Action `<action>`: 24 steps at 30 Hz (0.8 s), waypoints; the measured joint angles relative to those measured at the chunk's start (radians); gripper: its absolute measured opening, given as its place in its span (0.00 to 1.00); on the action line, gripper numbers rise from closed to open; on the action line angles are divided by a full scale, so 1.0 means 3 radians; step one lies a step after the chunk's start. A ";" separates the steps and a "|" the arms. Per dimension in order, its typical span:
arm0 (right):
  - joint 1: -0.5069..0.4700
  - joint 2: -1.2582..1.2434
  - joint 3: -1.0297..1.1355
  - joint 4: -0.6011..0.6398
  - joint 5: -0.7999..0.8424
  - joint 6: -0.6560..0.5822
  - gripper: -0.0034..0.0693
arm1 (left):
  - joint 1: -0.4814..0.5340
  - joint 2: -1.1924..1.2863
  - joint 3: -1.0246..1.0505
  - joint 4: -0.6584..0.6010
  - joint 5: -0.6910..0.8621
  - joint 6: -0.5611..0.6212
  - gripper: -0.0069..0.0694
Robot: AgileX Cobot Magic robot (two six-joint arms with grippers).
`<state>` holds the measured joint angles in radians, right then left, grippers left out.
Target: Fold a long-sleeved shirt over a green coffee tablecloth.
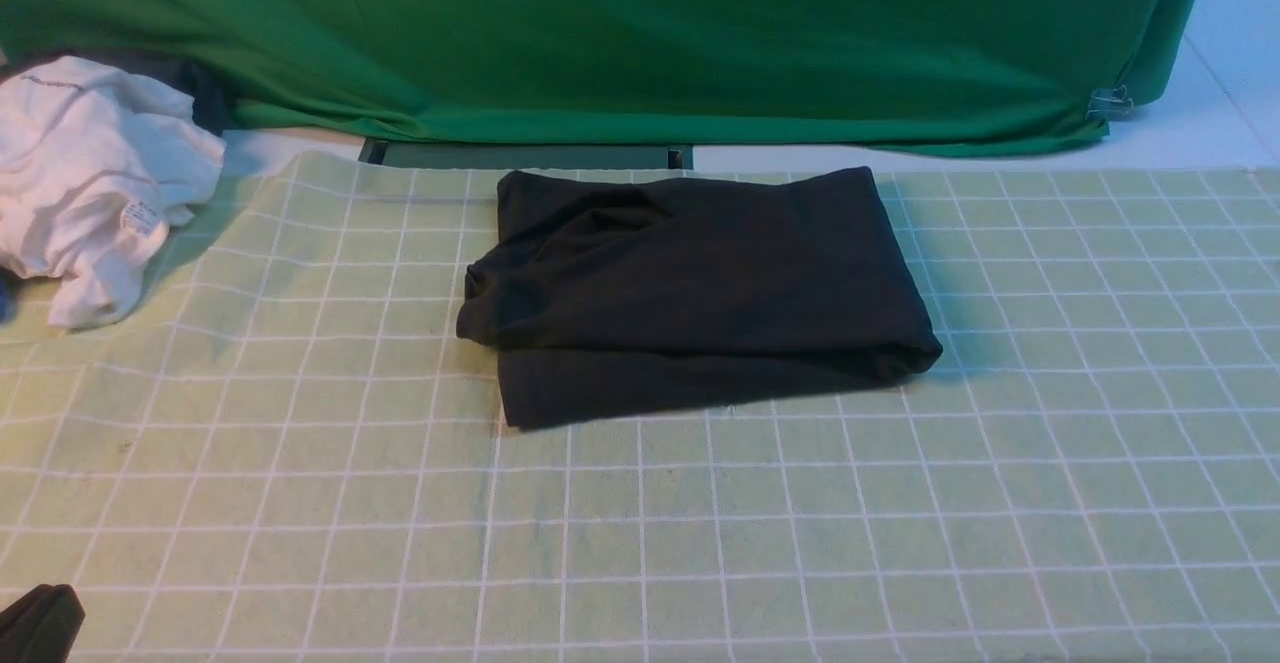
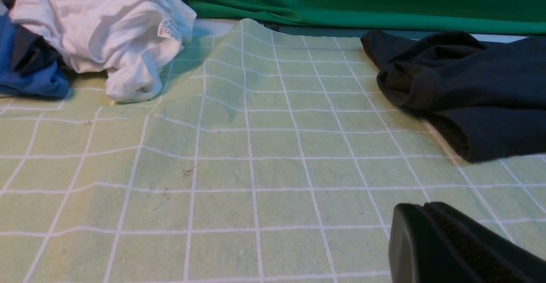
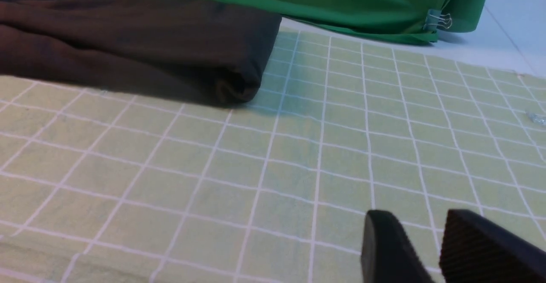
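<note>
The long-sleeved shirt [image 1: 690,293] lies as a compact, layered rectangle on the green coffee tablecloth [image 1: 900,503], toward its far middle, touching neither tool. By the look of it the folding is done, and the step in hand is backing off without disturbing the bundle.

The left tool [image 2: 431,240] has its fingers pressed together on nothing; the shirt sits ahead of it and off to its right, well apart, with bare grid cloth between. The right tool [image 3: 431,249] stands partly spread with nothing between its fingers; the shirt lies ahead of it and to its left, also well apart.

To finish well, I would keep both tools low-risk — lift them clear of the tablecloth rather than drag across it, since the cloth already shows a ripple ahead of the left tool and a snag could tug the bundle. The shirt's left edge looks a little rumpled and its lower layer juts out; a tidy-up, if wanted, should press gently from above, not pull sideways. The white garment [image 1: 90,183] lies further off on the left tool's outer side — leave it alone.
</note>
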<state>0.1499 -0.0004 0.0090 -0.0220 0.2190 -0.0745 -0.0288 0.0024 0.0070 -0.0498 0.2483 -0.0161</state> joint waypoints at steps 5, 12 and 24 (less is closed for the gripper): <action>-0.0248 0.0000 0.0000 -0.0004 0.0000 0.0000 0.38 | -0.0001 0.0000 0.0000 0.0000 0.0000 0.0000 0.04; -0.0267 0.0000 0.0000 -0.0006 0.0000 0.0000 0.38 | -0.0001 0.0000 0.0000 0.0000 0.0000 0.0000 0.04; -0.0273 0.0000 0.0000 -0.0006 0.0000 0.0000 0.38 | -0.0001 0.0000 0.0000 0.0000 0.0000 0.0000 0.04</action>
<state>0.0681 -0.0004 0.0090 -0.0238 0.2190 -0.0745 -0.0290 0.0024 0.0070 -0.0498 0.2483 -0.0161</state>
